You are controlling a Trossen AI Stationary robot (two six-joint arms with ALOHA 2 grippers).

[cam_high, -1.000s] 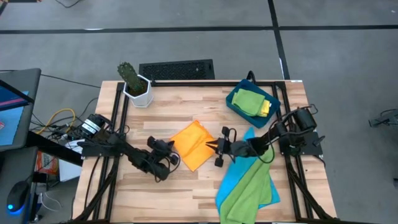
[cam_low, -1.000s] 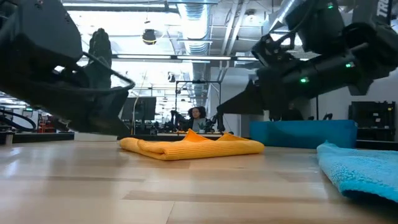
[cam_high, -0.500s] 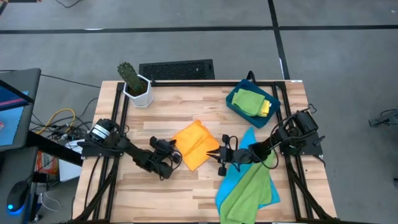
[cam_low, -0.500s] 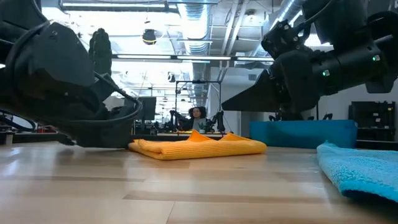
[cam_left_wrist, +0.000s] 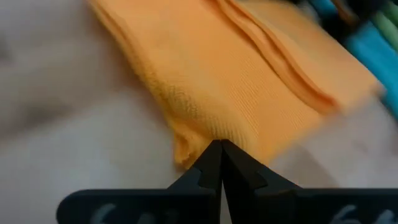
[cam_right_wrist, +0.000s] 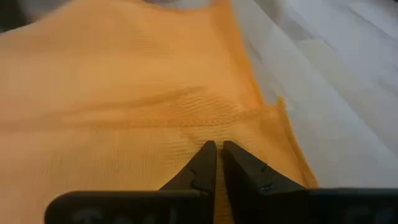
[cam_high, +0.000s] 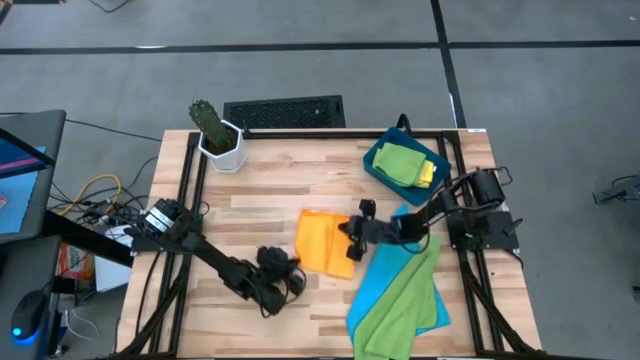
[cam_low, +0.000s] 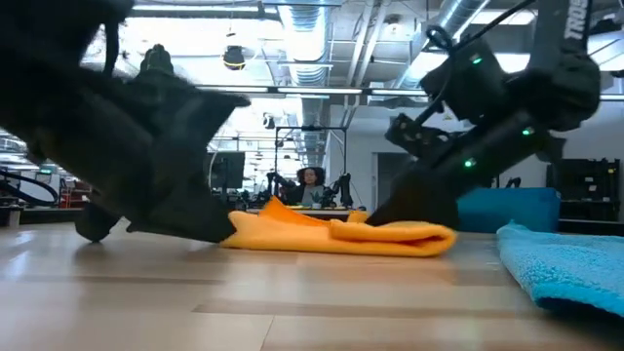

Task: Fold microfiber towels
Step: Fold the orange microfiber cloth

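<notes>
On the wooden counter (cam_high: pixel 250 200), the orange towel (cam_high: pixel 322 240) lies mid-surface; wrist views alone show the left end effector (cam_left_wrist: pixel 220 163) closed at its edge and the right end effector (cam_right_wrist: pixel 217 163) resting at its far edge.

1. The folded towel (cam_high: pixel 322 241) lies on the table (cam_high: pixel 270 195), between the left jaws and the right jaws.
2. The left jaws meet at its near corner; the right jaws rest at its opposite edge.
3. Behind the right jaws lies a heap of towels (cam_high: pixel 400 295).
4. Beyond them stands a tray (cam_high: pixel 378 162) holding more towels (cam_high: pixel 405 163).
</notes>
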